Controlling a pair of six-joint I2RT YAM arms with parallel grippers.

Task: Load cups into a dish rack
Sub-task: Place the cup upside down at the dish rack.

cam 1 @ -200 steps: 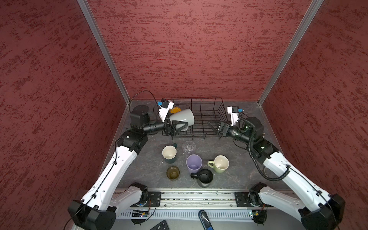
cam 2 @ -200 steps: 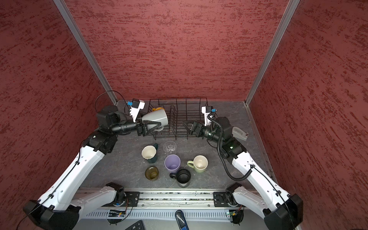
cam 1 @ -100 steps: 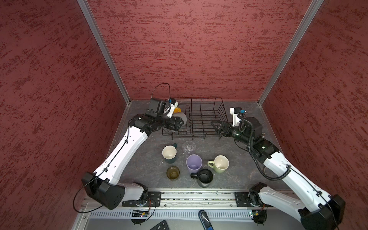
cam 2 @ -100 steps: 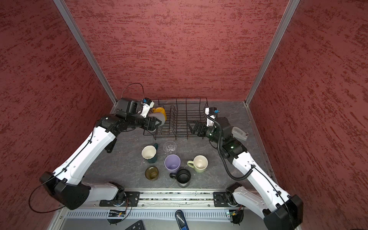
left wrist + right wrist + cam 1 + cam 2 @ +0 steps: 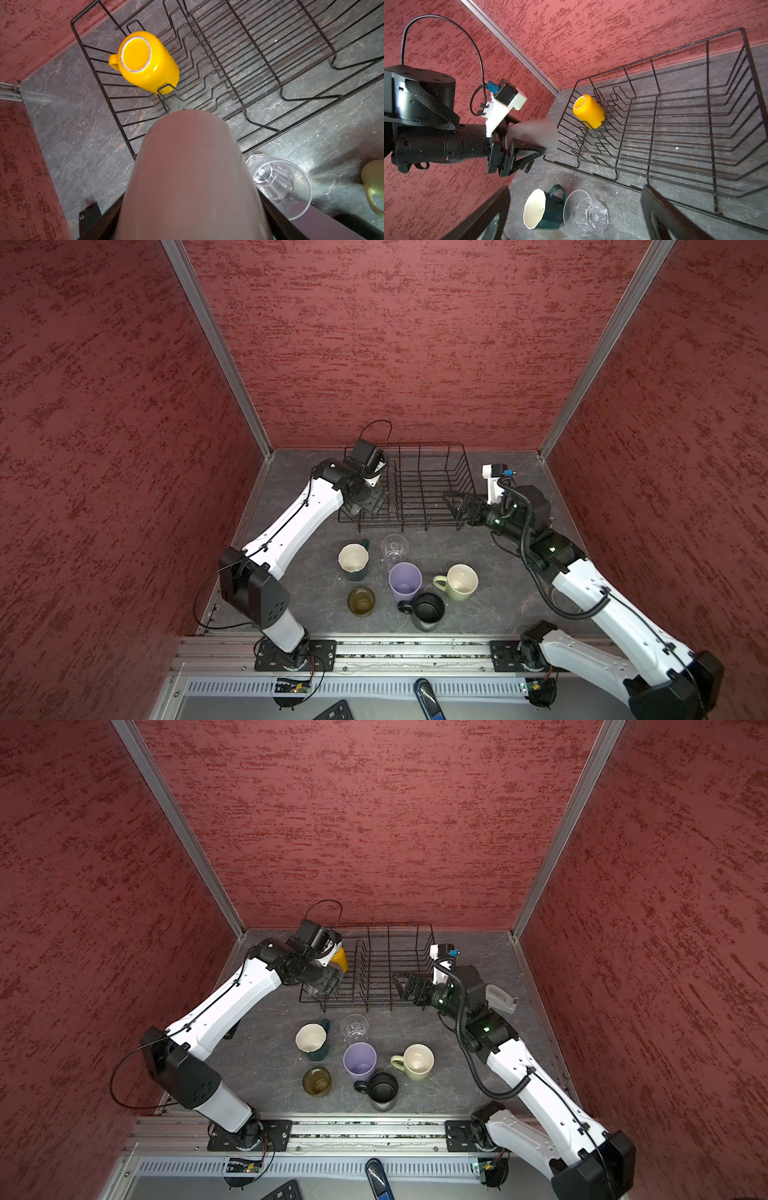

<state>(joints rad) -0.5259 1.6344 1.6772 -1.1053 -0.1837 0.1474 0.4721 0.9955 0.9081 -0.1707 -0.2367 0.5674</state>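
- Change: a second ago the left arm (image 5: 299,526) reached in level from the frame's left, and the grey mug (image 5: 187,166) showed plainly beside the rack (image 5: 419,489). Now the arm has swung up over the rack's left end and the wrist tips downward. In both top views the mug is almost hidden beneath the left gripper (image 5: 371,502).
- Meaning: the carry looks finished and the put-down is about to start. This would be the second cup in. No view shows the mug resting on the wires yet.
- Left gripper: clamped on the grey mug, with a dark finger hugging each side at the bottom edge of the left wrist view.
- Right gripper (image 5: 455,504): spread wide and empty at the rack's right end, centre right in the top views. It has barely moved.
- Grey mug, place: it fills the lower centre of the left wrist view, its far end over the rack's near left corner.
- Grey mug, look: smooth, matt and tapered, and blurred by closeness. No handle shows. The far end may be the mouth, but I cannot tell.
- Yellow mug (image 5: 147,64): upper left of that view, inside the rack, base up and tilted on the wires.
- On the table (image 5: 440,549), lower centre: teal mug (image 5: 353,562), clear glass (image 5: 394,547), lilac tumbler (image 5: 405,583), green mug (image 5: 459,580), black mug (image 5: 428,608), amber glass (image 5: 360,600).
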